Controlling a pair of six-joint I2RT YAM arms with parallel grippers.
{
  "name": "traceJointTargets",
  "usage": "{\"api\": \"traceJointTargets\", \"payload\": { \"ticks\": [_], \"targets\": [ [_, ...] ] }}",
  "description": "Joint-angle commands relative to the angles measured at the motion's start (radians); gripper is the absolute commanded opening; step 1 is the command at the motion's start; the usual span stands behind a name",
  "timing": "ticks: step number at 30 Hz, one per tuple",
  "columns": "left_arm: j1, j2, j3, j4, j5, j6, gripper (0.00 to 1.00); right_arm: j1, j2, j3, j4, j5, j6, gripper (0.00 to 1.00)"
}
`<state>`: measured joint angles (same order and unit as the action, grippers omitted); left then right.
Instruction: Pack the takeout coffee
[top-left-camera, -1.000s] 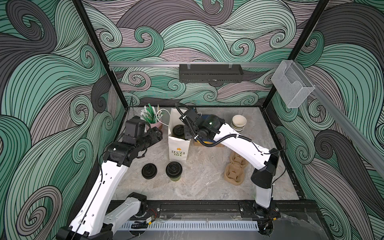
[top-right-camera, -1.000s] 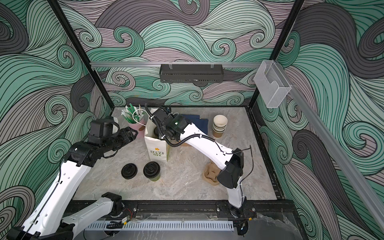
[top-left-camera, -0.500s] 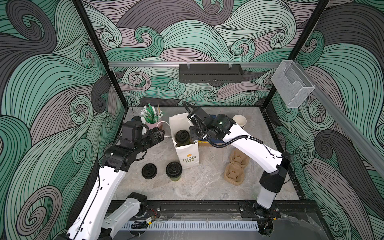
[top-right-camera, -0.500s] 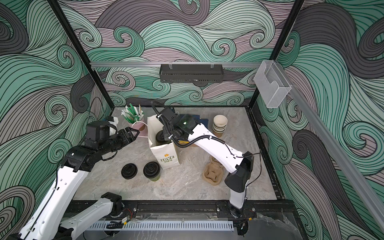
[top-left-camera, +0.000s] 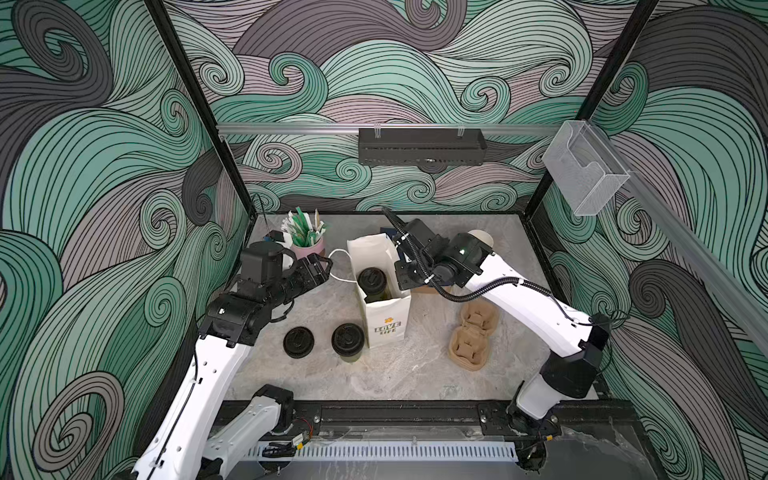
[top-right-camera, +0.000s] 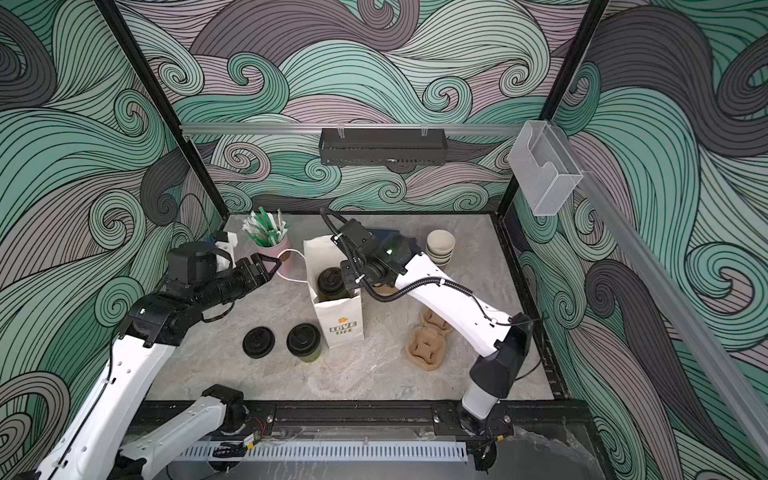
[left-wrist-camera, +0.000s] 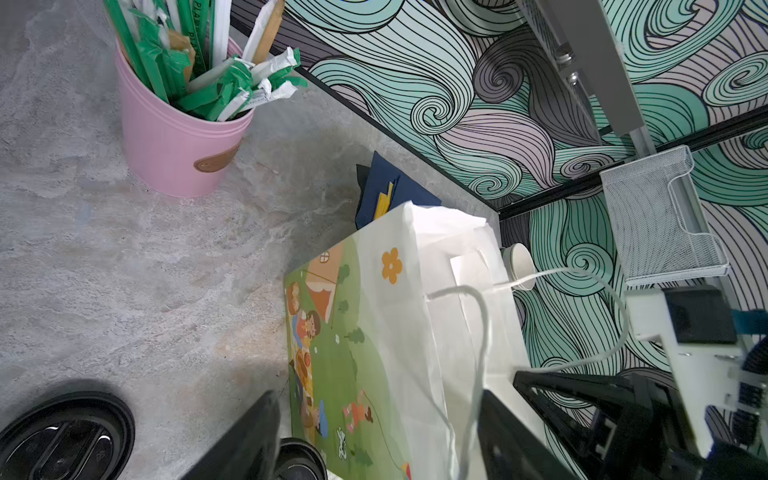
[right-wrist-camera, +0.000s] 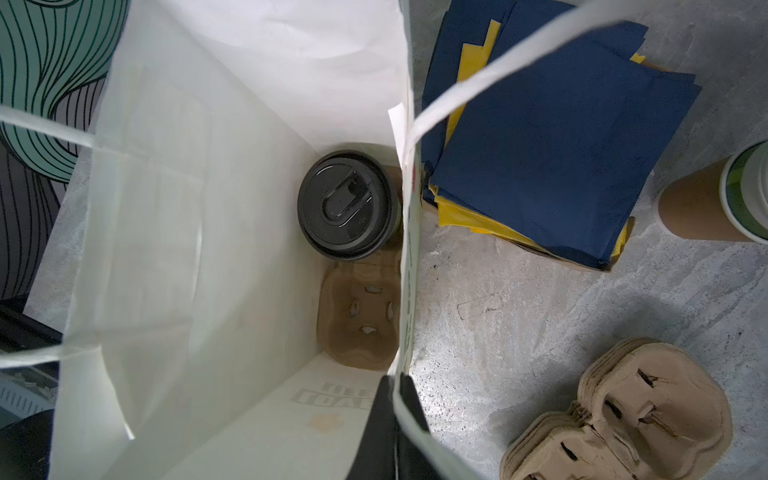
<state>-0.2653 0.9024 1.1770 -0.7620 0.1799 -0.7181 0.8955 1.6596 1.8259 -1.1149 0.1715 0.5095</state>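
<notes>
White arm links (top-left-camera: 212, 374), black joints (top-left-camera: 571, 370), black corrugated cable (top-left-camera: 461, 297).

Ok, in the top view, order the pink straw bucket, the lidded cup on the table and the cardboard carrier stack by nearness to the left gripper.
1. pink straw bucket, just behind the left gripper, back left.
2. lidded cup, toward the front, beside the paper bag.
3. cardboard carrier stack, across on the right side.

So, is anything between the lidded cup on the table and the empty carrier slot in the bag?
Only the bag's left side wall, beside which the cup stands. The bag top is open and the slot lies bare.
</notes>
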Motion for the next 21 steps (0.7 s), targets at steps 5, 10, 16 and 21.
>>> {"api": "traceJointTargets", "payload": {
  "ticks": [5,10,16,21],
  "targets": [
    [-0.007,-0.024,0.025,-0.023,0.007,0.015,0.76,-0.024,-0.066,-0.052,-0.022,-0.002,-0.020,0.07],
    [-0.007,-0.038,0.056,-0.160,-0.064,0.003,0.76,-0.026,-0.065,-0.068,-0.020,-0.017,-0.019,0.16],
    [-0.009,-0.043,0.060,-0.351,-0.114,-0.037,0.74,-0.027,-0.083,-0.041,-0.020,0.002,-0.020,0.39],
    [-0.038,-0.028,0.013,-0.453,-0.096,-0.085,0.72,-0.029,-0.141,-0.020,-0.022,0.032,-0.045,0.56]
  ]
}}
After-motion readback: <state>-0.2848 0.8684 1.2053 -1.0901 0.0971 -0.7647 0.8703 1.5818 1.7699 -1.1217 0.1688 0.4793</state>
